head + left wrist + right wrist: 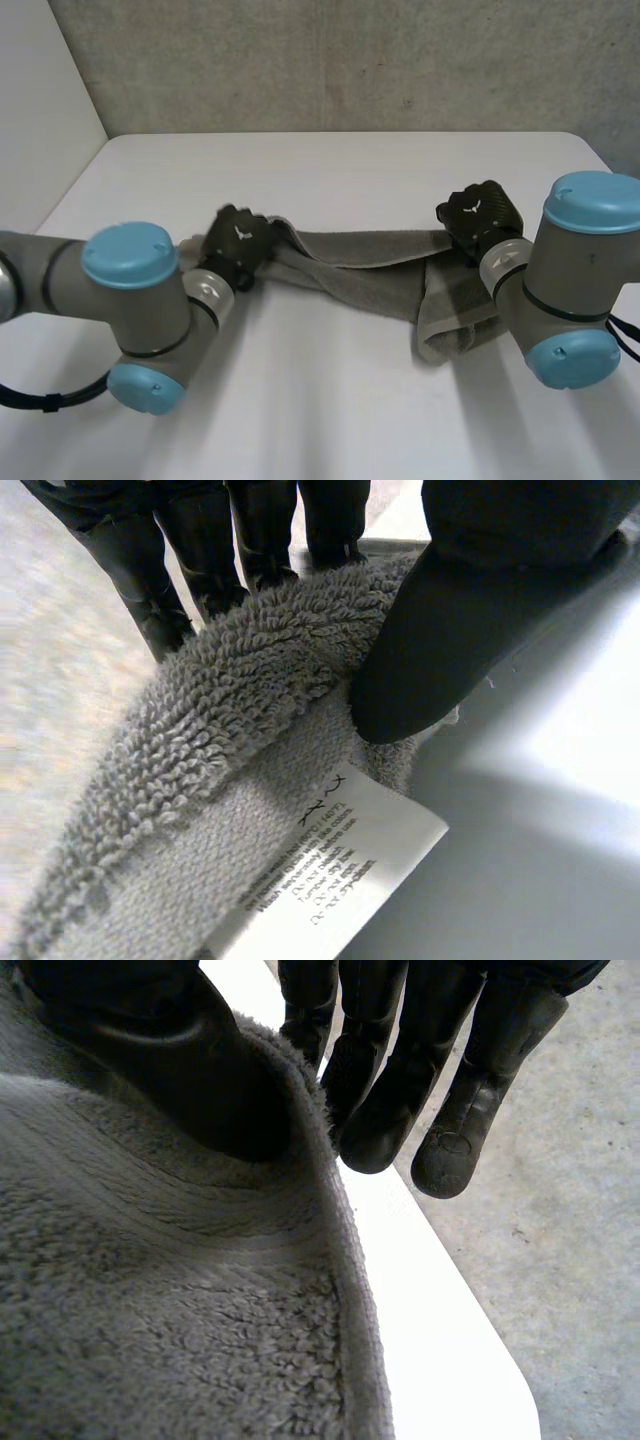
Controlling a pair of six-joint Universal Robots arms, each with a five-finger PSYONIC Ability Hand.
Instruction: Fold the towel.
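Showing, in the head view, a grey terry towel (370,265) drawn out across the middle of the frame over the white desk (330,170). The left hand (238,240) grips its end at centre left and the right hand (478,215) grips the end at centre right. A slack fold droops at the lower right of the cloth.

Left wrist view: the thumb (450,630) clamps the towel's edge against the fingers (200,560). The pile is thick, looped and coarse, giving way to a flatter woven band. A white printed care label (340,880) lies just beside the thumb tip.

Right wrist view: the thumb (180,1070) presses into the pile while the fingers (400,1090) back the rolled hem from the far side, forming a pinch. Beyond the fingertips lie the desk's rounded corner and a speckled grey floor (570,1210).

Handling, as judged: the cloth is soft, limp and light, and will sag wherever it is unsupported. Its rough pile should resist slipping, and it is not fragile. The denser hems and corners offer the firmest hold.
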